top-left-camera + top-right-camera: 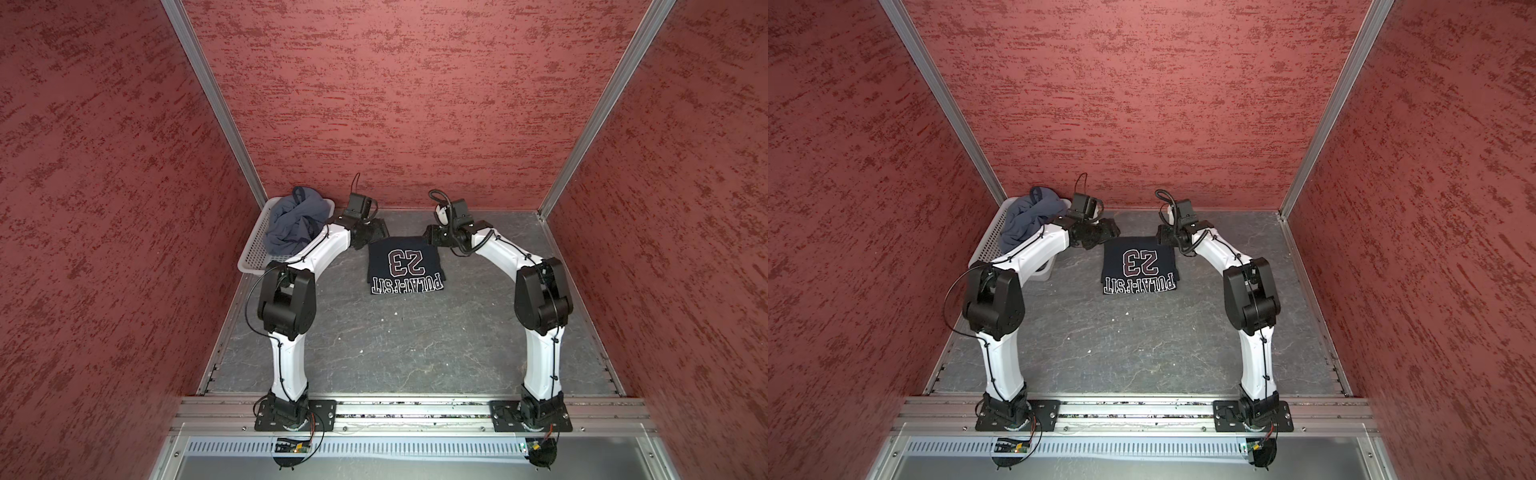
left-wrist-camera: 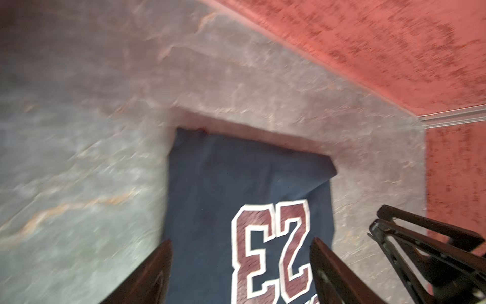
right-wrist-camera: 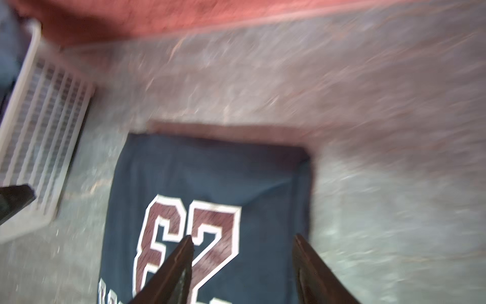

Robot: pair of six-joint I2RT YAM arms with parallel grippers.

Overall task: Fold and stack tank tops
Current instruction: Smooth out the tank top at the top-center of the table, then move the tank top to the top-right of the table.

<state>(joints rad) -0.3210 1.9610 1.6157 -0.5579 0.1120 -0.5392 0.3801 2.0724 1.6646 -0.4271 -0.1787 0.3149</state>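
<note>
The dark navy tank top (image 1: 405, 266) (image 1: 1138, 266) lies folded into a rectangle at mid-table, its maroon "23" and white lettering facing up. My left gripper (image 1: 380, 232) (image 2: 242, 240) hovers at its far left corner, open, with only cloth (image 2: 223, 179) below the fingers. My right gripper (image 1: 430, 237) (image 3: 242, 236) hovers at the far right corner, also open, holding nothing above the top (image 3: 210, 171). The slate blue-grey tank top (image 1: 295, 222) (image 1: 1027, 220) sits crumpled in the basket.
A white perforated basket (image 1: 253, 255) (image 1: 986, 245) (image 3: 44, 126) stands at the far left, partly behind my left arm. Red walls enclose the grey stone-patterned table (image 1: 415, 345) on three sides. An aluminium rail (image 1: 415, 409) runs along the front.
</note>
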